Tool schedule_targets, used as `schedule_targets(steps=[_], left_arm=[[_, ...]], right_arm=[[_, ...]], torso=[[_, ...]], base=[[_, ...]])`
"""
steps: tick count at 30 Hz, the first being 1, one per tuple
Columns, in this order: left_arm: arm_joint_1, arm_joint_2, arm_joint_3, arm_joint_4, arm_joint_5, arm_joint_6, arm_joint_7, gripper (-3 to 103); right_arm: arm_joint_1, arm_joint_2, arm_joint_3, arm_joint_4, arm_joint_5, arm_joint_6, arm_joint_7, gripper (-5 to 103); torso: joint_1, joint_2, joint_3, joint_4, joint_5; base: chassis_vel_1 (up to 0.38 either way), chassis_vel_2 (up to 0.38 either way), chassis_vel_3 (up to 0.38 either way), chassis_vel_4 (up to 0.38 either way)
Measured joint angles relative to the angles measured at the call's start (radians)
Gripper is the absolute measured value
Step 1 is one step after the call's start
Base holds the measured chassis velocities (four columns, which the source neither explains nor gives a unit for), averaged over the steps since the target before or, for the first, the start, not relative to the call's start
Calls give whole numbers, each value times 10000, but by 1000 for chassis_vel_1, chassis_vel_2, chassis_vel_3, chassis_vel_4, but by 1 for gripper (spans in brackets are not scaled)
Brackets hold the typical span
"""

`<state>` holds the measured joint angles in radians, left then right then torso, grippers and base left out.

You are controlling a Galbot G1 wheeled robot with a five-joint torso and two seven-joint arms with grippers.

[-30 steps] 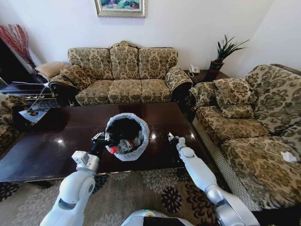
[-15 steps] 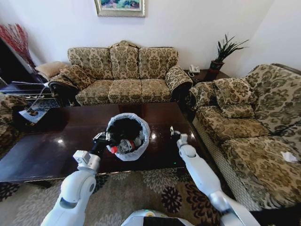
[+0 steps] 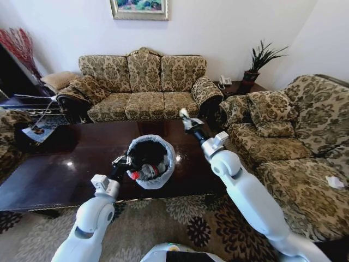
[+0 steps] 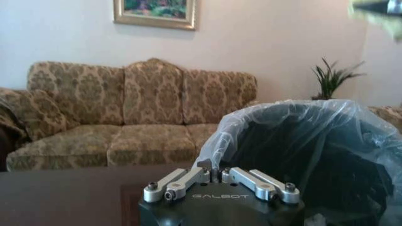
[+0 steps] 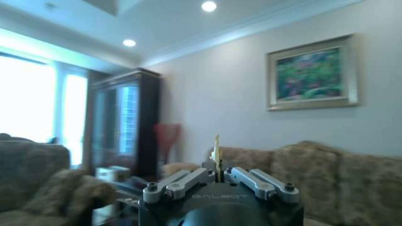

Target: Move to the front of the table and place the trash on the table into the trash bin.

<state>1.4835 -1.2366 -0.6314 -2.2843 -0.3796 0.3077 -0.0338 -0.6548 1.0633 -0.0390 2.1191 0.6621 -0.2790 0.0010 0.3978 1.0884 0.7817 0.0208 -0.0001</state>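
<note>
Between right gripper's (image 3: 184,116) jaws, perhaps a wrapper (image 5: 217,147)

The table (image 3: 65,164) runs off the head view's left edge, and its near right corner hides behind the right arm. The trash bin's open top shows the trash (image 3: 146,171) inside. A pale scrap (image 5: 217,149) between the right end effector (image 3: 184,117) fingers is too small to identify.

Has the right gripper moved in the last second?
Yes. The right gripper has risen from beside the trash bin and swung toward the far edge of the table, nearer the sofa.
</note>
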Motion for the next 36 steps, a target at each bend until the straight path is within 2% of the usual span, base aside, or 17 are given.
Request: schedule_targets(steps=[4, 8, 9, 14, 18, 19, 21, 22, 24, 25, 26, 28, 29, 32, 33, 34, 36], left_arm=[[43, 70, -2, -69, -29, 110, -3, 3], [34, 161, -7, -83, -126, 181, -17, 3], [-7, 192, -7, -77, -153, 193, -20, 3], [-34, 168, 29, -78, -166, 234, -30, 3], [37, 146, -26, -137, -166, 239, -33, 3], [37, 146, -26, -137, -166, 239, -33, 3], [17, 171, -69, -136, -166, 239, -36, 3], [17, 171, -69, -136, -166, 239, -36, 3], [-20, 163, -78, -104, -167, 238, -37, 3], [-20, 163, -78, -104, -167, 238, -37, 3], [-20, 149, -78, -91, -167, 239, -41, 3], [-18, 105, -78, -48, -163, 238, -49, 3], [-18, 105, -78, -48, -163, 238, -49, 3], [-13, 24, -133, 19, -102, 203, -57, 3], [-13, 24, -133, 19, -102, 203, -57, 3], [-4, 1, -147, 14, -92, 198, -61, 3], [72, -119, -211, -140, 12, 165, -64, 3]], right_arm=[[-133, -530, -847, 656, 616, -312, -238, 0], [-627, -955, -1867, 611, -167, -305, -697, 0], [-681, -959, -2099, 529, -420, -286, -724, 5], [-557, -776, -2324, 185, -663, -178, -552, 16], [-316, -615, -2171, -60, -642, -105, -513, 37], [-316, -615, -2171, -60, -642, -105, -513, 37], [-289, -581, -2100, -71, -619, -6, -511, 48], [-289, -581, -2100, -71, -619, -6, -511, 48], [-301, -538, -1932, -49, -567, 128, -509, 59], [-301, -538, -1932, -49, -567, 128, -509, 59], [-310, -521, -1850, -23, -544, 209, -487, 65], [-319, -452, -1579, 99, -521, 429, -169, 76], [-319, -452, -1579, 99, -521, 429, -169, 76], [-490, -370, -914, 365, -653, 479, 1054, 86], [-490, -370, -914, 365, -653, 479, 1054, 86], [-568, -371, -785, 394, -742, 442, 1261, 91], [-1125, -404, 13, 453, -1169, 174, 1790, 99]], torso=[[1, 0, 0, -1, -2], [0, 1, 0, -3, 2], [0, 1, 0, -4, 3], [1, 0, 1, -3, 0], [2, 0, 1, -1, 0], [2, 0, 1, -1, 0], [1, 0, 1, -1, 1], [1, 0, 1, -1, 1], [1, 0, 1, -2, 0], [1, 0, 1, -2, 0], [1, 0, 1, -2, 0], [2, 0, 1, -2, 1], [2, 0, 1, -2, 1], [1, 0, 1, -1, 0], [1, 0, 1, -1, 0], [1, 0, 1, 0, 0], [2, 0, 2, -3, 0]], base=[[0, 0, 0, 0], [0, 0, 0, 0], [0, 0, 0, 0], [0, 0, 0, 0], [0, 0, 0, 0], [0, 0, 0, 0], [0, 0, 0, 0], [0, 0, 0, 0], [0, 0, 0, 0], [0, 0, 0, 0], [0, 0, 0, 0], [0, 0, 0, 0], [0, 0, 0, 0], [0, 0, 0, 0], [0, 0, 0, 0], [0, 0, 0, 0], [0, 0, 0, 0]])
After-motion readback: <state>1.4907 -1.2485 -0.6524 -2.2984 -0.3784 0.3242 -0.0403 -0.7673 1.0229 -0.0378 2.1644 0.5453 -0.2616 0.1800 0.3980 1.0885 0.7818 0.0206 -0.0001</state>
